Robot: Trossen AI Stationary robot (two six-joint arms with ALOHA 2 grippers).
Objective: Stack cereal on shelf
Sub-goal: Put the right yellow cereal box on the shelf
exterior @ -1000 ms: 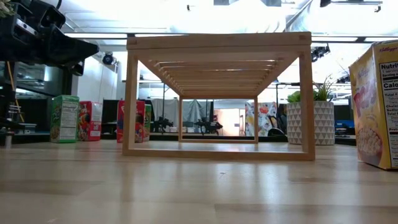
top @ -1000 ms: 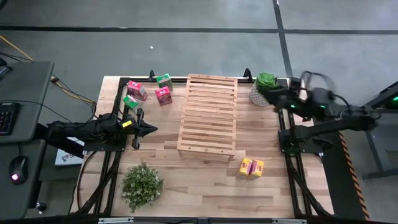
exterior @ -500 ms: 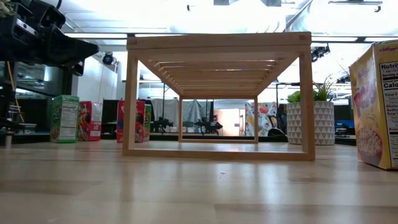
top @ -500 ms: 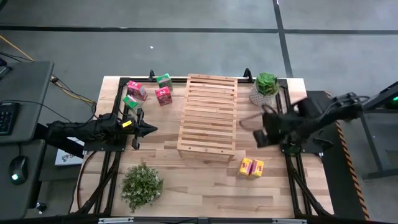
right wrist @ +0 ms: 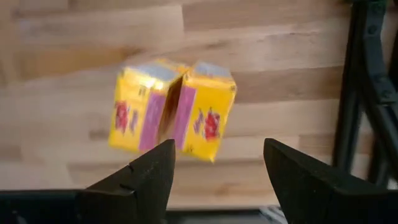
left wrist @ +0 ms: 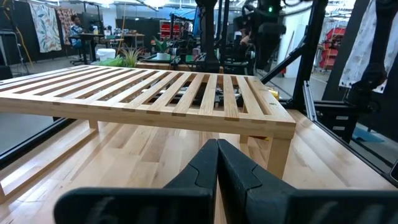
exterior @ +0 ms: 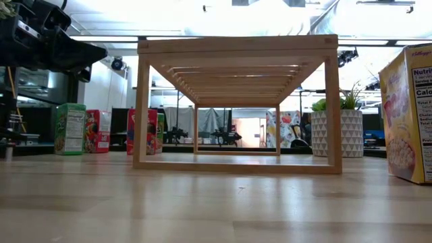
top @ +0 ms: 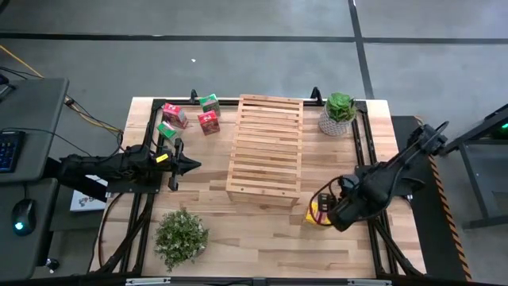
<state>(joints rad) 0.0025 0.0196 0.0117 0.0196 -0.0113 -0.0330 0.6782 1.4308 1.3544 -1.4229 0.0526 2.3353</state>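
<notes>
The light-wood slatted rack (top: 266,149) stands mid-table on its legs, also seen in the low view (exterior: 236,101) and the left wrist view (left wrist: 143,93). Two yellow cereal boxes (right wrist: 171,112) stand side by side on the table near the rack's near right corner (top: 314,211). Pink-red and green boxes (top: 209,121) (top: 167,129) stand at the far left. My right gripper (right wrist: 217,168) is open above the yellow boxes (top: 327,208), apart from them. My left gripper (top: 190,165) is shut, left of the rack (left wrist: 217,162).
A leafy plant (top: 181,236) sits at the near left, and a potted plant (top: 340,111) at the far right corner. Dark frame rails (top: 363,159) run along both table sides. In the low view one yellow box (exterior: 408,115) looms at the right.
My right arm has swung from the far right corner by the potted plant toward the near edge and down, ending over the two yellow boxes. The boxes and the rack have not moved.
</notes>
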